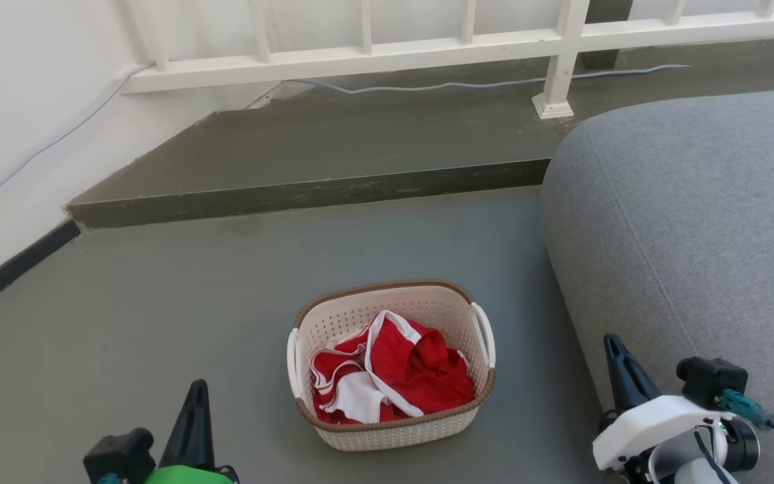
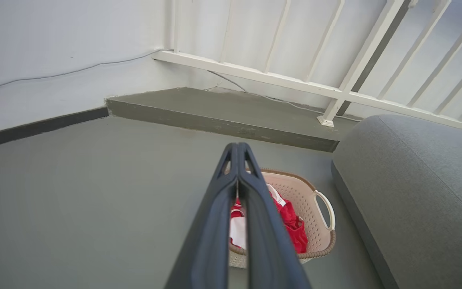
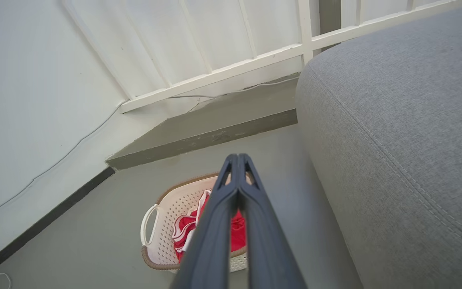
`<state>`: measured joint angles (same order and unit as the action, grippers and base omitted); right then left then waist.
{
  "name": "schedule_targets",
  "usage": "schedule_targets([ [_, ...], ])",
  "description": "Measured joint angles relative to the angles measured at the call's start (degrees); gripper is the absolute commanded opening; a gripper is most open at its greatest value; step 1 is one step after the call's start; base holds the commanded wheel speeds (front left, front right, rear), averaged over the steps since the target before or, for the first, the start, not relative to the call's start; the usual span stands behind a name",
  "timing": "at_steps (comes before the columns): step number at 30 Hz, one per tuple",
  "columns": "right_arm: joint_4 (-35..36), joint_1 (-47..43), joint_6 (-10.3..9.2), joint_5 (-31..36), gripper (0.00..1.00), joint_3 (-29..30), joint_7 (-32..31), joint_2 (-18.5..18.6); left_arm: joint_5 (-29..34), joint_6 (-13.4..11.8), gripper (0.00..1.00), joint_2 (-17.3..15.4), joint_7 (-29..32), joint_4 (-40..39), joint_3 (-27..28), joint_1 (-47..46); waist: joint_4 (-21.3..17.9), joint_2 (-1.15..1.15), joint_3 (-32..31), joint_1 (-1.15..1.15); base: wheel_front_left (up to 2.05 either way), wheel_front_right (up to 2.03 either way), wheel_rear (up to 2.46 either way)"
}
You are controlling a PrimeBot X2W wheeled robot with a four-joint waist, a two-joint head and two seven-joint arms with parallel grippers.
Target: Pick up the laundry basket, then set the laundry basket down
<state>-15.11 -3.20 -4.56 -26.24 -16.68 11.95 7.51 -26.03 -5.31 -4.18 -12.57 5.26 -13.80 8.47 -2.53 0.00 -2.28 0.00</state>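
Lower left, the left gripper [image 1: 195,411] hung closed and empty. The laundry basket [image 1: 397,435] sat on the floor [image 1: 158,302] at lower centre, handles [image 1: 292,363] facing either arm, likely for a two-armed lift. Lower right, the right gripper [image 1: 619,371] was closed too.

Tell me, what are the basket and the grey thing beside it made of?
The laundry basket looks like matte cream moulded plastic, given its regular punched holes; its brown rim seems to imitate weaving. The grey cushion seems upholstered in woven fabric: fine texture, stitched seam.
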Motion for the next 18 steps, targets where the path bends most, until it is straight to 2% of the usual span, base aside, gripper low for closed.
schedule_targets([
  [3,0.16,0.13,0.49,-4.22,0.0,1.14,-0.97,-0.18,-4.26,0.54,0.0,0.05,0.99,0.01,0.97,-0.02,0.11,0.0,0.13,0.0,0.0,0.0,0.0],
  [18,0.31,0.43,2.2,-15.01,0.0,5.05,-4.0,-0.77,-15.83,1.87,0.0,0.07,3.54,1.01,3.28,-0.32,0.53,0.0,0.58,0.0,0.0,0.0,0.0],
])
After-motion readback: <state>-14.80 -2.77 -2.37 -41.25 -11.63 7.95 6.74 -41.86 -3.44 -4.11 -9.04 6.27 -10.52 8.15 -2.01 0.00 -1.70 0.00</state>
